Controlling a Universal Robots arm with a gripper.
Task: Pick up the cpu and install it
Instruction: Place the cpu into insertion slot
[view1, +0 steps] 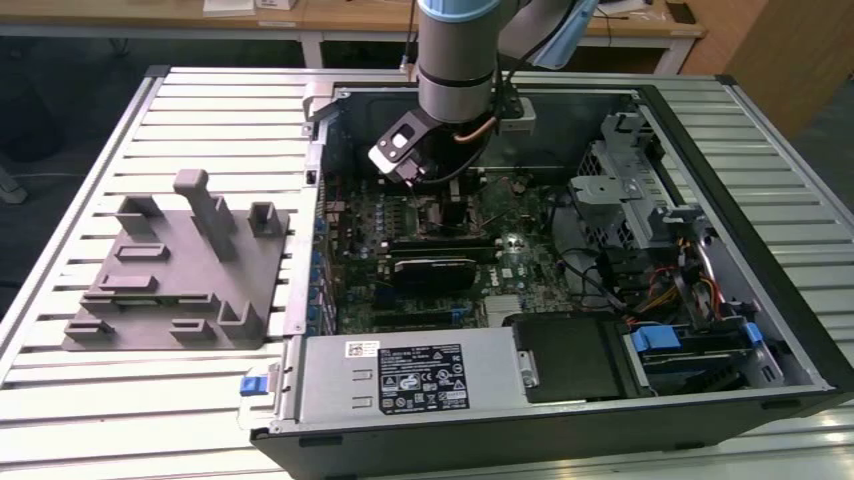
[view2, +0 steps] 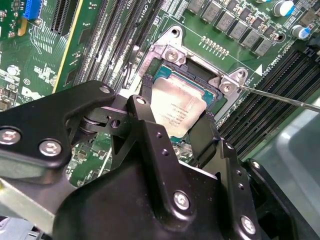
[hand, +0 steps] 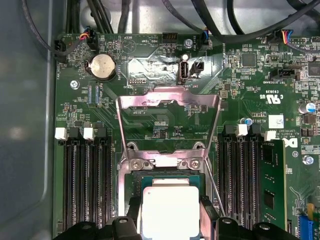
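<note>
Slatted metal table (view1: 200, 110) under the whole setup. Take the socket frame (hand: 167, 164) on the board as your landmark.

- Well off to the exterior view's left of the socket frame, outside the computer case (view1: 787, 300): the grey fixture (view1: 180, 270), nothing near it.
- Straight above the socket frame: the arm (view1: 454, 60) drops into the case, wrist upright, with the gripper (view2: 175, 117) low over the board.
- Inside the socket frame's opening: the cpu (view2: 175, 107), silver top up, square to the frame. The fingers (view2: 145, 107) are closed against two opposite edges of it.
- Progress, as I judge it: pick-up done, and the chip is at the socket and lined up. You can't tell whether it is fully seated or just above the contacts.
- Not yet done: the load plate (hand: 167, 100) stands swung open off one side of the socket frame, and the wire lever (view2: 280, 97) juts out unlatched from its corner.
- To the exterior view's right of the socket frame: the drive cage (view1: 627, 190) and cabling, apart from the gripper.
</note>
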